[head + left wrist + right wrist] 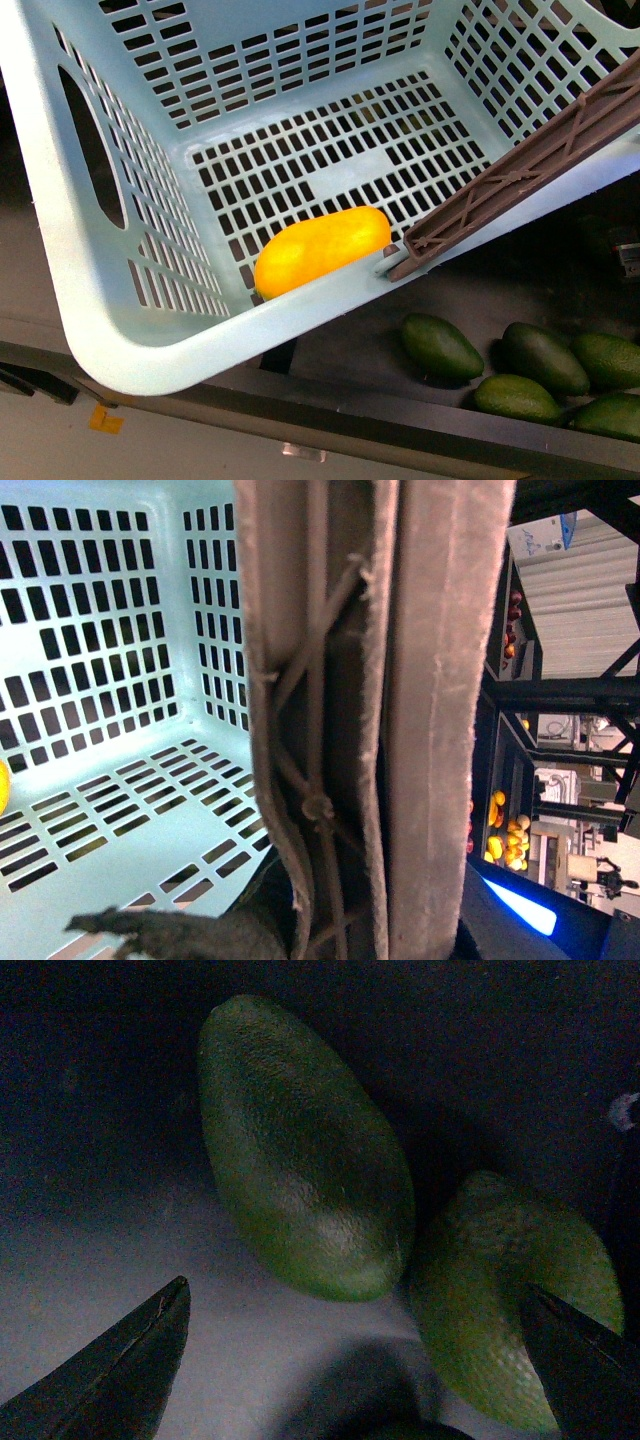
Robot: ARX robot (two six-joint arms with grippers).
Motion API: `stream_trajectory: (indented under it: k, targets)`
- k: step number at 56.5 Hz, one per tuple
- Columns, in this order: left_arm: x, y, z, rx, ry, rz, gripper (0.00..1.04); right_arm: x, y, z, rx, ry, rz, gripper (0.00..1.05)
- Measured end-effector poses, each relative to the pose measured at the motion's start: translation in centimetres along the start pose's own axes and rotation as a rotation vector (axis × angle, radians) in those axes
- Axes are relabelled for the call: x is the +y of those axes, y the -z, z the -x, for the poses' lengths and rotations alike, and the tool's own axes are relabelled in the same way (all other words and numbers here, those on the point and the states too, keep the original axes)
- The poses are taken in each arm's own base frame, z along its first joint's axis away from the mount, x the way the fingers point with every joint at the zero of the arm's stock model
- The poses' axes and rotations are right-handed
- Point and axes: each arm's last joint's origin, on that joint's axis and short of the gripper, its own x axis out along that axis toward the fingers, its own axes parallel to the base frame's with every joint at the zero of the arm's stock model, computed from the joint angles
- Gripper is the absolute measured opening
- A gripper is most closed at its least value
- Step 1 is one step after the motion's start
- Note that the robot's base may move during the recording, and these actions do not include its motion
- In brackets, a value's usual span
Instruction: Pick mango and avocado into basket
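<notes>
Handle (340, 730) fills left wrist view, left claw's grip can't tell. Mango (322, 250) lies in basket (100, 330). Right claw (352, 1295) released above avocado (300, 1150) on dark tabletop (90, 1250); touching neighbour avocado (510, 1290) could get pinched along.

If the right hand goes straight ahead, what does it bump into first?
Probably the avocado straight ahead of the open right hand. Another avocado lies beside it, nearer one finger. Depth is unclear.
</notes>
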Motion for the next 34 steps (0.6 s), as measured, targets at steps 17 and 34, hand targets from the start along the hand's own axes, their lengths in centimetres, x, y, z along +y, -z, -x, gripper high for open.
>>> stream_trajectory:
  k: [17, 34]
  targets:
    - [0.0, 0.0, 0.0, -0.001, -0.001, 0.0, 0.18, 0.3, -1.5, -2.3, -0.006, -0.012, -0.036, 0.96]
    - [0.0, 0.0, 0.0, 0.002, 0.001, 0.0, 0.18, 1.4, -2.0, -3.4, -0.012, -0.046, -0.083, 0.96]
